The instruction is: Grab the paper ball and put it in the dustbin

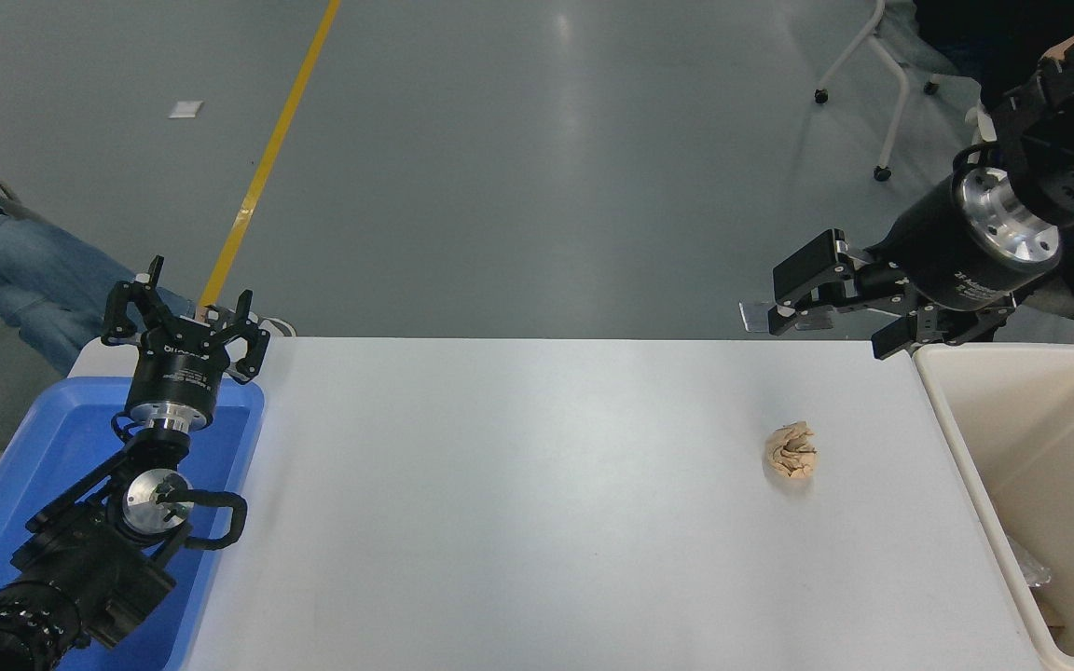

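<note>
The tan paper ball (791, 451) lies on the white table (518, 503), right of centre. The cream-white dustbin (966, 457) stands at the table's right edge, partly cut off by the picture. My right gripper (812, 303) hangs above the table's far right corner, open and empty, pointing nearly straight down, well beyond and above the ball. My left gripper (185, 312) is parked at the lower left over the blue tray, its fingers open and empty.
A bright blue tray (34, 466) sits at the table's left end under my left arm. A person's jeans-clad leg (24, 280) shows at the left edge. Chair legs on castors (882, 121) stand on the floor beyond the table's right side.
</note>
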